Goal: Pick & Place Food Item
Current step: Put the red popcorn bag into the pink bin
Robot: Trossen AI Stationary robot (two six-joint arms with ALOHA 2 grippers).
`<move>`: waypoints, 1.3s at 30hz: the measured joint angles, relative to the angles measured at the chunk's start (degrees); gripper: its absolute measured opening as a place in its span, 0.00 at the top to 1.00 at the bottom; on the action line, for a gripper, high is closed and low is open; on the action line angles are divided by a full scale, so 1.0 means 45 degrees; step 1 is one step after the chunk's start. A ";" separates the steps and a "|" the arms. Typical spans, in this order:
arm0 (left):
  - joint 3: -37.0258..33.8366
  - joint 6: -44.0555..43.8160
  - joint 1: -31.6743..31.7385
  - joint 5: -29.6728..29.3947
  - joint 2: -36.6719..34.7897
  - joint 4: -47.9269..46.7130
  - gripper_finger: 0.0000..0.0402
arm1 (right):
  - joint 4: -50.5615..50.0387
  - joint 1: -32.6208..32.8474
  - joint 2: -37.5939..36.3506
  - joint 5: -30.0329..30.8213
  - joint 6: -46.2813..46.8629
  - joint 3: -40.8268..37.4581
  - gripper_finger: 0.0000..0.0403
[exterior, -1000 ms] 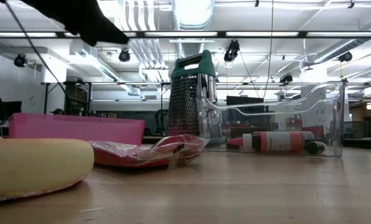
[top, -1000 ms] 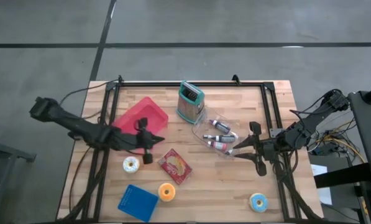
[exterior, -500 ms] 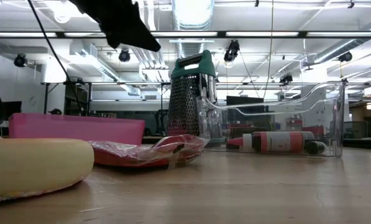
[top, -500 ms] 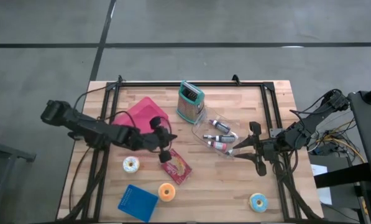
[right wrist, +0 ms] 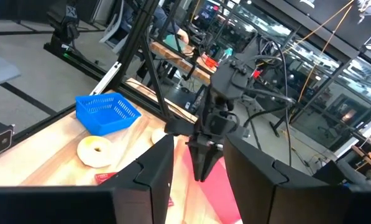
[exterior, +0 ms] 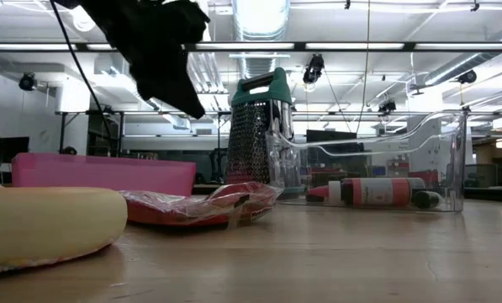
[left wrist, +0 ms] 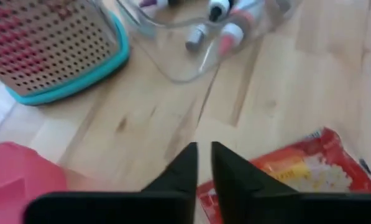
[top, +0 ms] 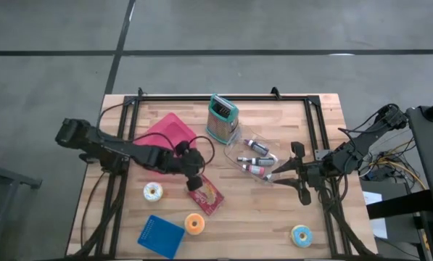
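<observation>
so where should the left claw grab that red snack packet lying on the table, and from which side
Probably from straight above, pinching across a short edge. The flat red plastic snack packet lies flush on the wooden table, so only its crinkled rim, slightly raised in the low view, offers purchase. The left claw hangs over its far-left end, fingers almost together; they would need to open first.

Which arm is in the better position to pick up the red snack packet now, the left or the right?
The left. Its tool hangs at the red snack packet, fingers nearly together. The right tool waits, open, beyond the clear bin, farther away.
</observation>
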 joint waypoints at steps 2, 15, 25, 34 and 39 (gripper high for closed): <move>0.0000 -0.0237 -0.0048 -0.0004 -0.0087 0.0252 0.79 | 0.0000 0.0000 0.0000 -0.0001 0.0005 0.0000 0.66; 0.0062 -0.3411 -0.0160 0.2853 0.0003 0.0261 0.44 | 0.0000 0.0000 0.0000 0.0000 0.0000 0.0000 0.69; 0.0126 -0.5476 -0.0179 0.3221 0.0420 0.0074 0.44 | -0.0004 0.0001 -0.0001 -0.0001 0.0000 0.0000 0.67; 0.0126 -0.6541 -0.0145 0.3569 0.1568 0.0164 0.44 | -0.0004 0.0004 0.0000 0.0000 0.0005 -0.0005 0.69; 0.0126 -0.7230 -0.0131 0.4110 0.2110 -0.0204 0.44 | 0.0000 0.0000 0.0000 -0.0005 0.0000 -0.0005 0.69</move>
